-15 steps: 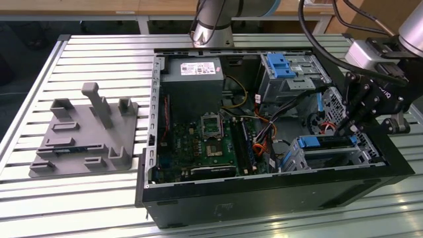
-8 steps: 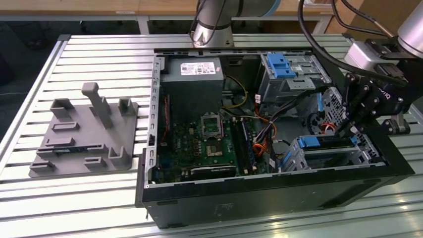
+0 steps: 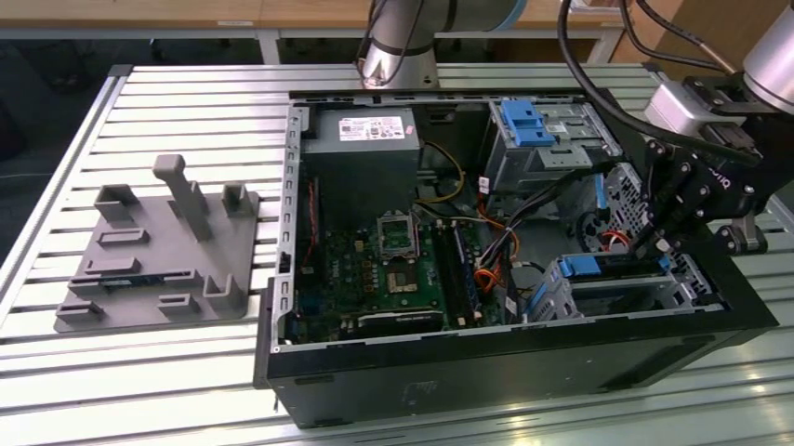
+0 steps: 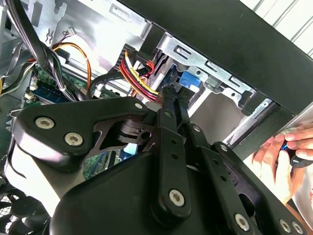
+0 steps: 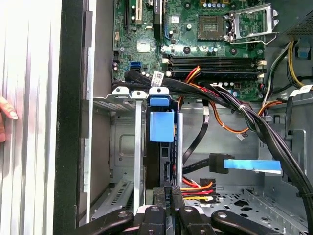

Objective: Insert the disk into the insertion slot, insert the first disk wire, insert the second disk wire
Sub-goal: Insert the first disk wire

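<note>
The disk sits in the insertion slot, at the near corner of the computer case on the exterior view's right. The tool hangs just beside its end, closed on what looks like the plug of the second disk wire, the yellow, red and black bundle. A tilted or offset plug would likely jam against the socket, and the stiff bundle could twist it in the grip.
</note>
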Motion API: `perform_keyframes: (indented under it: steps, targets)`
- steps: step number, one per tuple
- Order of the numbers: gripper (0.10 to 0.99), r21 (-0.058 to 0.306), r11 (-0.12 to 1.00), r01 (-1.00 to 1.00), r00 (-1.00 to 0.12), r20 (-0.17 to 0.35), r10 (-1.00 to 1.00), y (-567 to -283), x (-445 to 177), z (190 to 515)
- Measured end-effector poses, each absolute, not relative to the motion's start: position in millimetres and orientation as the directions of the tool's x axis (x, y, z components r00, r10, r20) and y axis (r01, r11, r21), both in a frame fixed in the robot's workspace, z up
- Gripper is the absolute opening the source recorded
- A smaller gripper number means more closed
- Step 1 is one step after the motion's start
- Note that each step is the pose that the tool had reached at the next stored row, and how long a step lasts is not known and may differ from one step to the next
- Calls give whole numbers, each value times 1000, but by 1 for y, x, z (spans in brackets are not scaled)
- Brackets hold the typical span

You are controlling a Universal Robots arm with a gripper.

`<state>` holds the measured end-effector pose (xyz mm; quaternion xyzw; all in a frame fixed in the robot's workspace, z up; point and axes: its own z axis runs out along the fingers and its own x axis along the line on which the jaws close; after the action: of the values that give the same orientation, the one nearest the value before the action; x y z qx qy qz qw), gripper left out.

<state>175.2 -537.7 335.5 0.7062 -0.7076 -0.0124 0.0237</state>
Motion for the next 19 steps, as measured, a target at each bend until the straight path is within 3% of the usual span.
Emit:
perform_keyframes:
  steps: [19]
  targets:
    - [169, 51, 2, -999, -2, 16, -1000, -537, 175, 331]
